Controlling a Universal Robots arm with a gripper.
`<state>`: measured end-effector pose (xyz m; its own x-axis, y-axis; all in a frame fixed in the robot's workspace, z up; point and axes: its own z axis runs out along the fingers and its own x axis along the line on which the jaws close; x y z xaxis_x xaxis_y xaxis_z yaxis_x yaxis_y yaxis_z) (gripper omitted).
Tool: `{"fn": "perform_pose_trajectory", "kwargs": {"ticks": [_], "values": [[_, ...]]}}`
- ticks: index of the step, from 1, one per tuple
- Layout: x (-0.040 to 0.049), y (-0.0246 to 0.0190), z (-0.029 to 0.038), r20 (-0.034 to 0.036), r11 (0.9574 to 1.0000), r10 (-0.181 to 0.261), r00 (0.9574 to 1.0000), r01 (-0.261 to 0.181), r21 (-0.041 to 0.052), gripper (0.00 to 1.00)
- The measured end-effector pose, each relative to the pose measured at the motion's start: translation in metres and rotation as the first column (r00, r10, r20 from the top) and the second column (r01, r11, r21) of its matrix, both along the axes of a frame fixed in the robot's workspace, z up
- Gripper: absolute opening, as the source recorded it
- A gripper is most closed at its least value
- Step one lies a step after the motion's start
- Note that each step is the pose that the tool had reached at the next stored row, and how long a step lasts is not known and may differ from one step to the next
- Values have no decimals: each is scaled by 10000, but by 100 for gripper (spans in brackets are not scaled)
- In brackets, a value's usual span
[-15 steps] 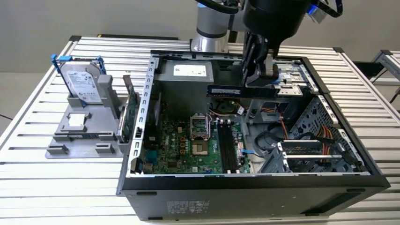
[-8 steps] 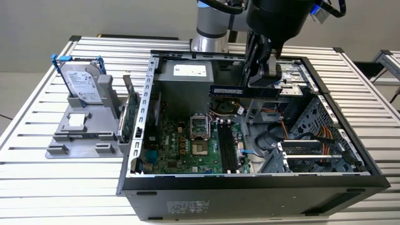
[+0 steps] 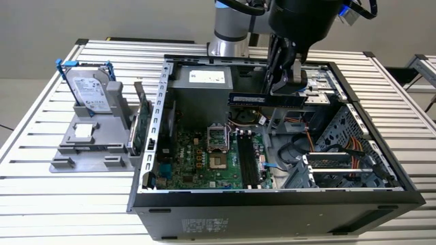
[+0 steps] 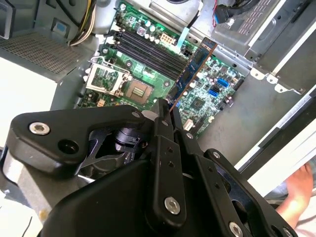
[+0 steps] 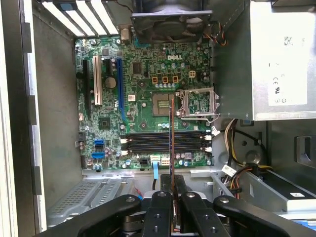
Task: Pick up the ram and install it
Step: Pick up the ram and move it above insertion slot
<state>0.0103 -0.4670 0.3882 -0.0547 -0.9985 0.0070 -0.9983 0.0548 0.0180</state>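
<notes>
One ram stick (image 3: 256,99) hangs level over the open computer case (image 3: 272,214), clamped at one end in the gripper (image 3: 287,88). Its long axis lies crosswise to the empty memory slots (image 5: 165,143) below.

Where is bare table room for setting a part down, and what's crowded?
Bare table slats at the exterior view's lower left, bordered by the gray fixture and computer case. Crowded inside the case, where the end effector holds the ram.
</notes>
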Motion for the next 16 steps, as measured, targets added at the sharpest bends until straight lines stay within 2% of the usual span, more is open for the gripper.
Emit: {"fn": "perform_pose_trajectory", "kwargs": {"ticks": [6, 11, 16], "values": [[1, 0, 0, 0, 10000, -98, 10000, 98, 1, 0], [1, 0, -1, 0, 9982, -602, 9982, 602, -1, 0], [1, 0, -4, 0, 9933, -1152, 9933, 1152, 1, 0]]}}
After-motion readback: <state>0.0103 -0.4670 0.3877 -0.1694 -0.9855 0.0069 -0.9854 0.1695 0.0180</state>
